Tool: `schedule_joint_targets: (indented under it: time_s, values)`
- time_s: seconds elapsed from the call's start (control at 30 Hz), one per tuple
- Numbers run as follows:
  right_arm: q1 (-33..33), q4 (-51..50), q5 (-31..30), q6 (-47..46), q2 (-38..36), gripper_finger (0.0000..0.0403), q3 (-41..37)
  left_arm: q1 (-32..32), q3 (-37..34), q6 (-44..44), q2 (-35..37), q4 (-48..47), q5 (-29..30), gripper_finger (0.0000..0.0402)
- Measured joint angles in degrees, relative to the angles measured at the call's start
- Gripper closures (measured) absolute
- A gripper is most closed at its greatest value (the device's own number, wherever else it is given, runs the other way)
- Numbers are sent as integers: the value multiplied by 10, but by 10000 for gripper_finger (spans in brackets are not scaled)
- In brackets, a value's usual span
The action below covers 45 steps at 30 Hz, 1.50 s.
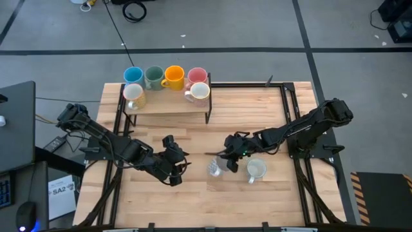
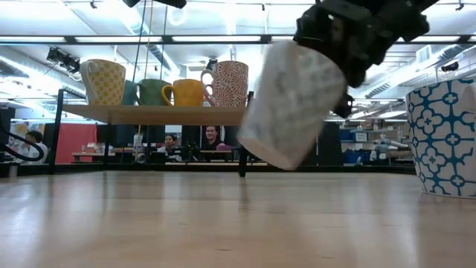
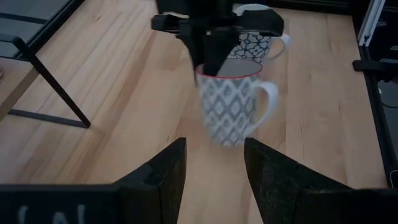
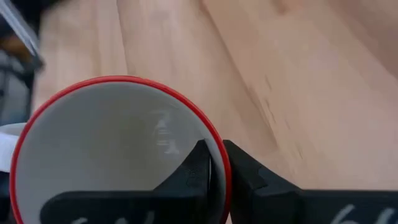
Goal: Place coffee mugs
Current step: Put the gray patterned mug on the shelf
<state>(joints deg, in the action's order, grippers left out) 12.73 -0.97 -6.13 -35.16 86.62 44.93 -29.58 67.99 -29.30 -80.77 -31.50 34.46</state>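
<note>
Mugs in all: eight are visible in the high view, six on the shelf, one on the table and one held in the air.
Shelf [image 1: 168, 108]: a small wooden rack in the upper left part of the high view, standing on the table [image 1: 257, 193].
Back row on the shelf: four mugs side by side, a blue mug [image 1: 133, 75], a dark green mug [image 1: 154, 77], an orange-yellow mug [image 1: 174, 77] and a pink mug [image 1: 197, 77].
Front row on the shelf: two pale mugs, a checkered cream mug [image 1: 133, 95] below the blue one and a white mug [image 1: 199, 93] below the pink one.
Held mug: a grey-patterned mug [image 3: 231, 101] with a red rim and a white handle, one of the two off the shelf, at the lower centre of the high view; the low view shows it tilted and clear of the table.
Right tool [image 4: 215, 163]: pinched narrow on the rim of the grey-patterned mug, one finger inside and one outside.
Table mug: a blue-patterned mug [image 2: 445, 138] stands upright on the table just to the right of the held one.
Left tool [image 3: 213, 168]: fingers apart and holding nothing, well above the table at lower centre left in the high view, near the held mug and pointing toward it.
</note>
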Motion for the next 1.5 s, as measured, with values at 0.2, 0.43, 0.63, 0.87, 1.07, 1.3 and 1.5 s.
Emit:
schedule_joint_targets:
  time_s: [0.2, 0.43, 0.63, 0.87, 1.07, 1.3, 1.5]
  values:
    - [-38, 65, -3, -49, 0, 363, 0, 0, 0, 1, -5, 12, 22, 233]
    - [-80, 111, -3, -63, 0, 363, 0, 0, 0, 41, -37, 66, 65, 233]
    - [-99, 116, 10, -69, 0, 363, 0, 0, 0, 106, -78, 151, 122, 233]
    - [-100, 116, 12, -69, -1, 363, 0, 2, 0, 126, -117, 193, 198, 233]
    - [-100, 121, 13, -68, -1, 363, 0, 8, 0, 126, -136, 200, 212, 233]
    - [-100, 129, 12, -68, -1, 363, 0, 29, 0, 124, -153, 204, 198, 233]
    - [-100, 129, 13, -67, -1, 362, 0, 37, 0, 120, -158, 203, 193, 234]
